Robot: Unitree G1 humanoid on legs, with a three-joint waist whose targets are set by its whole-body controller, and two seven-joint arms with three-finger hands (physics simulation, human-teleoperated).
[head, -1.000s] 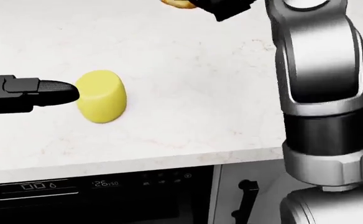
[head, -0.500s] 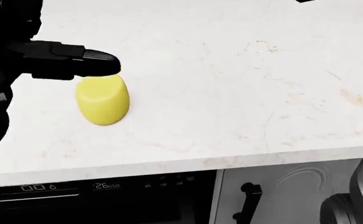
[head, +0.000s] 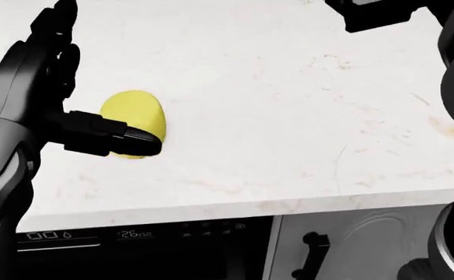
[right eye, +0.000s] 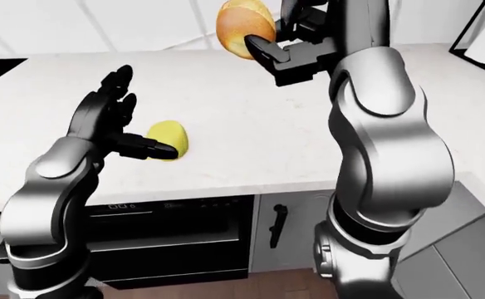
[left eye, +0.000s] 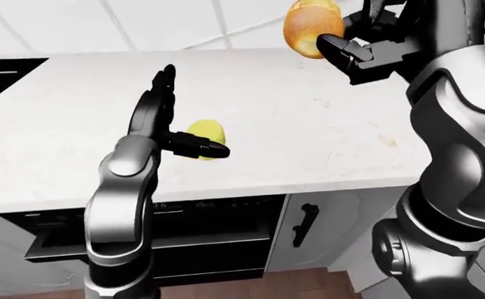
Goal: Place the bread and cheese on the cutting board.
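Observation:
The cheese (head: 136, 119) is a yellow rounded block lying on the white marble counter (head: 289, 116). My left hand (left eye: 184, 118) is open, its fingers upright just left of the cheese and its thumb (head: 126, 140) reaching across the cheese's near side. My right hand (left eye: 346, 47) is shut on the bread (left eye: 311, 28), a golden-brown roll held high above the counter at the top of the left-eye view. No cutting board shows in any view.
A dark oven front (left eye: 209, 233) with a display sits under the counter, with a grey cabinet door and its black handle (left eye: 307, 225) to its right. A black stove top (left eye: 1, 68) lies at the counter's left end. A tiled wall runs behind.
My left hand rose from a level reach beside the cheese to an upright open pose with its thumb across the cheese. My right arm left the middle of the head view.

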